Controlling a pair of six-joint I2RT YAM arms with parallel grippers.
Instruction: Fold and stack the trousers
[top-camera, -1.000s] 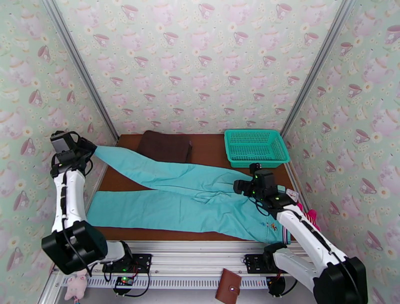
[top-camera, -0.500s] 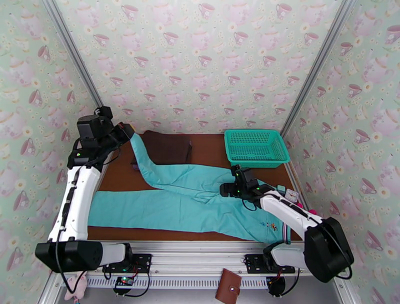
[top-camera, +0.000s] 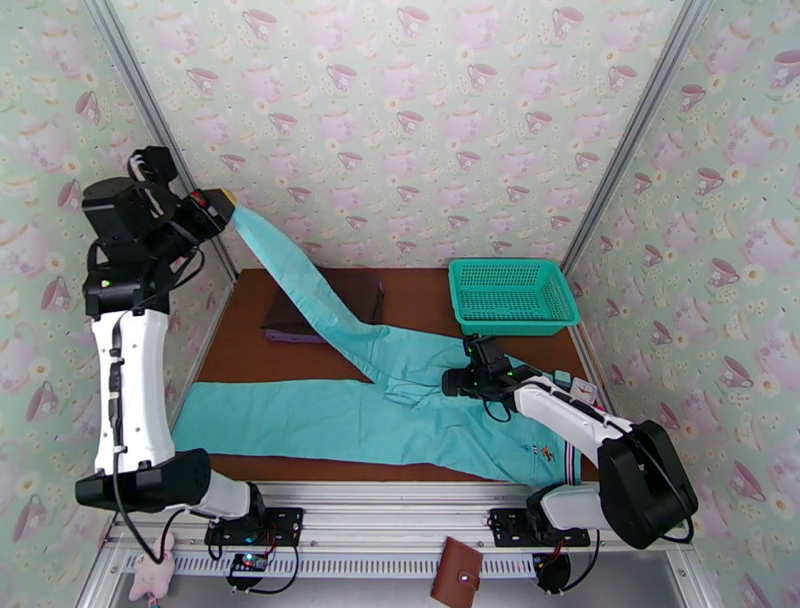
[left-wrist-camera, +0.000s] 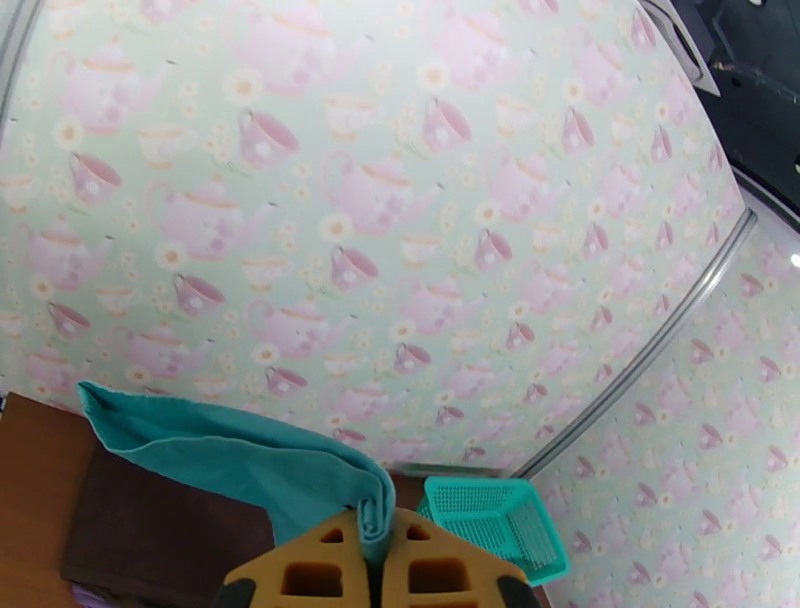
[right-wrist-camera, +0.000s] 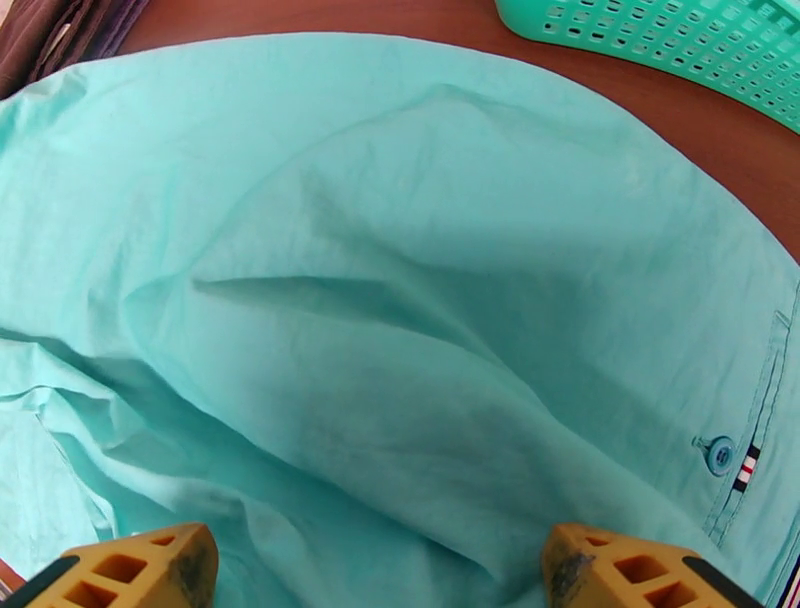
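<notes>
Up in the upper left of the overhead frame, the left gripper (top-camera: 222, 207) was clamped tight on the hem of one leg of the trousers (top-camera: 380, 415). In its wrist view the yellow pads (left-wrist-camera: 310, 575) pressed together with a fold of teal cloth pinched between them. That leg hung in the air, slanting down and right from the gripper and crossing over the dark brown folded cloth (top-camera: 345, 285) at the back of the bench (top-camera: 235, 355). The other leg lay flat along the lower left of the bench, the waist at the lower right. Right of centre, the right gripper (top-camera: 455, 383) sat low over the crotch, its fingers (right-wrist-camera: 140, 570) spread wide with cloth beneath them and nothing gripped. Whether they touched it, I couldn't tell. The teal basket (top-camera: 512, 293) stood just above it in the frame.
</notes>
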